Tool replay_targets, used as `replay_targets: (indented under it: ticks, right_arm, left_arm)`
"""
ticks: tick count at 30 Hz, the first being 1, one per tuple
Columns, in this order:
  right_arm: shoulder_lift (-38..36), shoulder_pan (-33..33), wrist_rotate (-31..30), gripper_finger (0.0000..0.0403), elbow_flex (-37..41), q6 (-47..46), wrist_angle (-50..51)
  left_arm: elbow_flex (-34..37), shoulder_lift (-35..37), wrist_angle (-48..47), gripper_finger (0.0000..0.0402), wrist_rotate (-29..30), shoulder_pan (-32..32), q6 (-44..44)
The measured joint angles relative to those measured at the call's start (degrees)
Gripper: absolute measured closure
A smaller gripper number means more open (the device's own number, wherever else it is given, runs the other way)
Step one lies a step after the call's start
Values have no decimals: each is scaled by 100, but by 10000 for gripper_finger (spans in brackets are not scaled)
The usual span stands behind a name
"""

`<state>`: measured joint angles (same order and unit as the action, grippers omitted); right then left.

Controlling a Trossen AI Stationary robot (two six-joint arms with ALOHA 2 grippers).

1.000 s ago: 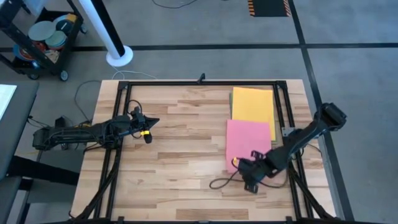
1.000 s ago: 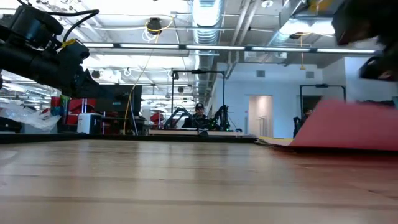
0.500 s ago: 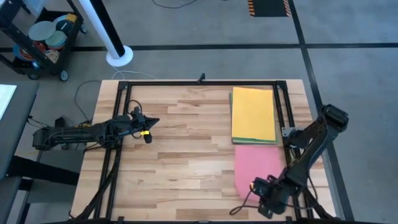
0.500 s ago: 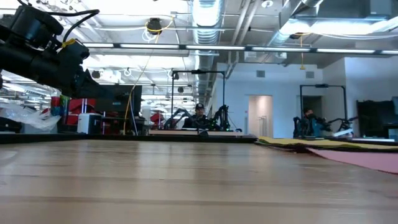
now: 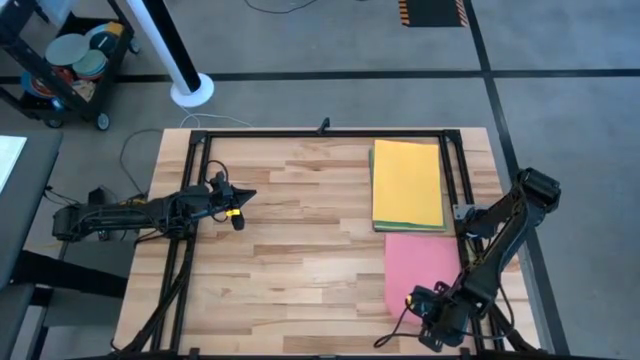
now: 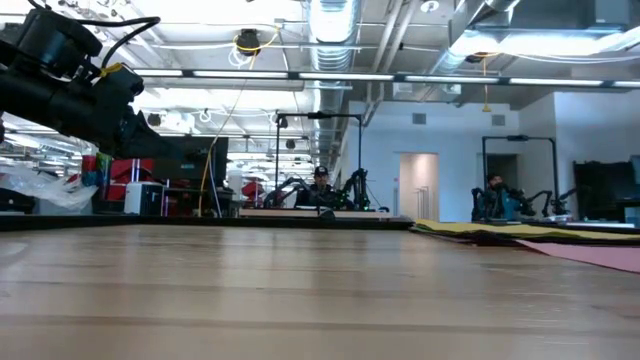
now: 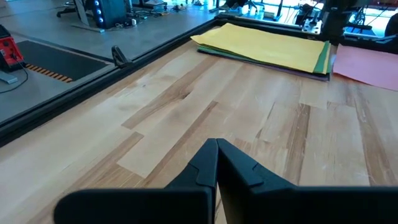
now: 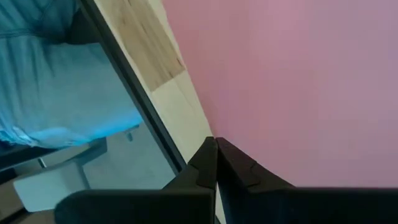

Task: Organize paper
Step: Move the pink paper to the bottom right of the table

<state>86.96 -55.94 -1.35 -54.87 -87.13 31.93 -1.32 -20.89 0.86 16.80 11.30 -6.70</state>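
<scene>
A pink sheet of paper [image 5: 420, 268] lies on the wooden table near its right near corner, its near end raised; it also shows in the low view [image 6: 600, 255] and in the left wrist view [image 7: 367, 62]. Just beyond its far edge sits a stack of paper with a yellow sheet [image 5: 408, 183] on top and a green edge [image 7: 322, 59] under it. My right gripper [image 5: 420, 308] is shut at the pink sheet's near edge. My left gripper [image 5: 240, 200] is shut and hovers over the table's left half, holding nothing. My right gripper meets the pink sheet at its near edge [image 8: 208, 134], with the shut fingers [image 8: 233, 165] slanting down from above. The fingers themselves hide whether the edge lies between them or under them. The sheet's near end is raised off the table.
A black frame rail [image 5: 462, 190] runs along the table's right side, and another [image 8: 124, 81] runs just past the pink sheet's near edge. Bare wood [image 5: 300, 250] fills the table's middle and left. A cart [image 5: 70, 60] stands on the floor, far left.
My right gripper has swung toward the table's near right corner and rolled, dragging the pink sheet off the stack toward the near edge. The sheet, first raised at one end, is still raised at its near end, and the yellow sheet is uncovered.
</scene>
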Motion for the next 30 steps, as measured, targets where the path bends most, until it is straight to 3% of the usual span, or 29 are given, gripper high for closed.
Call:
replay_targets:
  ticks: [8, 21, 26, 30]
  right_arm:
    - [2, -112, 305, 396, 2, -1, 133]
    - [1, -179, 466, 306, 4, -300, 230]
    - [1, -165, 473, 304, 4, -249, 228]
    - [2, -43, 464, 336, 4, 65, 363]
  left_arm:
    - [0, -1, 0, 402, 2, 1, -1]
    - [0, -1, -4, 401, -73, -1, 0]
    - [0, 1, -4, 401, -97, -1, -1]
    - [0, -1, -2, 401, -105, 1, -89]
